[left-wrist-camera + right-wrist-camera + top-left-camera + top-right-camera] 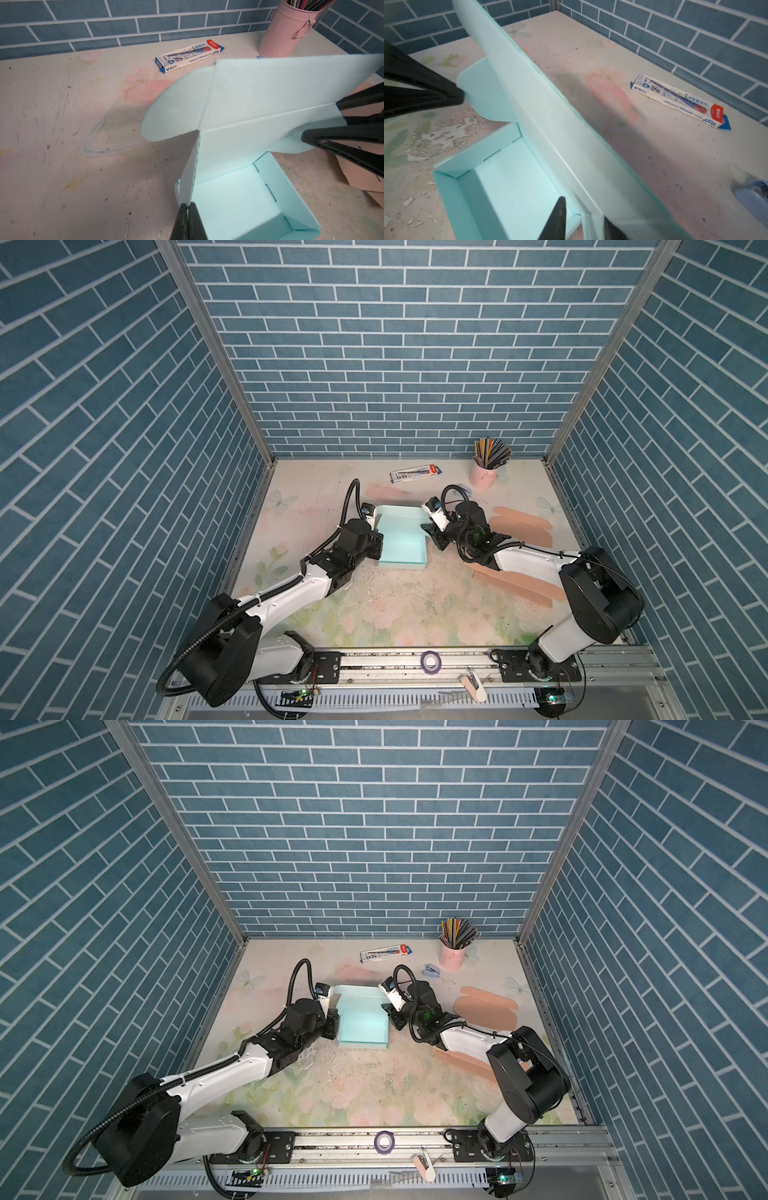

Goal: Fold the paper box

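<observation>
Left gripper (188,207): I see its two black fingers pressed together on the thin edge of the left flap (188,178). This rounded flap stands on edge at the left rear corner of the paper box (228,199), and only the card sits between the fingers.
Right gripper (583,207): its fingers stand partly apart, one inside the tray and one outside, with the right flap (590,225) between them. I cannot tell whether either pad touches the card, and I see nothing clamped.
Paper box: mint green, sitting on the table (395,614) between my two arms, in the far half of the surface in both top views. The tray faces up with its low walls folded.
Lid (280,87): raised from the tray's far wall and tilted, with a rounded ear (166,112) at its left end.
Pencil carton (190,56): flat on the table beyond the box, near the back wall (395,364). It is white and blue with a red end. I read "M&G", "HB" in a round badge, and a code starting "AWP30"; the rest is too small for me.
Pink cup (483,475): upright to the right of the carton, full of coloured pencils (491,452).
Small blue object (753,193): on the table between carton and cup; I cannot make out what it is.
Peach card sheets (519,526): flat on the right side, one beside the right wrist, another partly under the right arm.
Purple tape roll (430,662): on the metal rail (374,659) at the near edge, between the two arm bases.
</observation>
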Controlling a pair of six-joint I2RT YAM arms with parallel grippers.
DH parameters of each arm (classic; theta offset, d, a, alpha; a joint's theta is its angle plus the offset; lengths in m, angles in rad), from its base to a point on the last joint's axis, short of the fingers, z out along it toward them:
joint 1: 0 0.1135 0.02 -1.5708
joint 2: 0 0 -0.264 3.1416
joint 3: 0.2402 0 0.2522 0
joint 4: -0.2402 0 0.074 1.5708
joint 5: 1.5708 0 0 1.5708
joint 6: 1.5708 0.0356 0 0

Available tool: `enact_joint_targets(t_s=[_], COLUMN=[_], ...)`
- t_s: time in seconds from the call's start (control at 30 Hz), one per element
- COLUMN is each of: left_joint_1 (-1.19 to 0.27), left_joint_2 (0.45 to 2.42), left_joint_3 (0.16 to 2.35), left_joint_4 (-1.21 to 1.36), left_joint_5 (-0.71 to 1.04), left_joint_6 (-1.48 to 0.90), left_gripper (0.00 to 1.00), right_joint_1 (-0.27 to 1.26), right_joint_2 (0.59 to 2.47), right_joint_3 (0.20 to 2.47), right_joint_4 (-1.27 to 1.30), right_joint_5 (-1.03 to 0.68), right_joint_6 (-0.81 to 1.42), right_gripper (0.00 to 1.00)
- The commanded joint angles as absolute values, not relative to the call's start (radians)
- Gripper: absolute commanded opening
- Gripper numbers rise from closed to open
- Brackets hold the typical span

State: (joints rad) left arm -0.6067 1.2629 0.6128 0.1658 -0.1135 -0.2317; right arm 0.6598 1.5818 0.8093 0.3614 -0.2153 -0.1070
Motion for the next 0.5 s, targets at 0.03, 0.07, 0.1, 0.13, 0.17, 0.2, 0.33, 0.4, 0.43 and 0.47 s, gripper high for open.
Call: enact_joint_targets(t_s=[0.03,0.07,0.1,0.13,0.17,0.2,0.33,0.4,0.43,0.47], left_joint_1=[-0.607,-0.607,-0.607,-0.607,-0.607,-0.608,-0.607,-0.608,-0.607,-0.607], left_joint_2=[1.259,1.261,1.262,1.262,1.264,1.263,1.264,1.264,1.263,1.264], left_joint_3=[0.624,0.624,0.626,0.626,0.627,0.627,0.630,0.627,0.627,0.627], left_joint_4=[0.166,0.165,0.166,0.166,0.167,0.169,0.166,0.169,0.169,0.169], left_joint_5=[-0.128,-0.129,-0.131,-0.131,-0.132,-0.133,-0.129,-0.131,-0.133,-0.133], left_joint_6=[-0.239,-0.239,-0.239,-0.238,-0.238,-0.238,-0.236,-0.237,-0.235,-0.233], left_gripper=[0.05,0.05,0.05,0.05,0.05,0.05,0.05,0.05,0.05,0.05], right_joint_1=[0.669,0.670,0.669,0.669,0.669,0.669,0.669,0.667,0.670,0.669], right_joint_2=[1.537,1.533,1.530,1.527,1.526,1.526,1.524,1.512,1.509,1.505], right_joint_3=[0.831,0.833,0.834,0.834,0.837,0.839,0.842,0.823,0.819,0.815], right_joint_4=[0.300,0.292,0.283,0.278,0.270,0.261,0.237,0.257,0.262,0.263], right_joint_5=[-0.149,-0.148,-0.144,-0.143,-0.142,-0.137,-0.127,-0.133,-0.132,-0.136], right_joint_6=[-0.015,-0.003,0.006,0.012,0.017,0.021,0.035,0.048,0.052,0.056], right_gripper=[0.28,0.27,0.27,0.26,0.26,0.25,0.32,0.36,0.37,0.37])
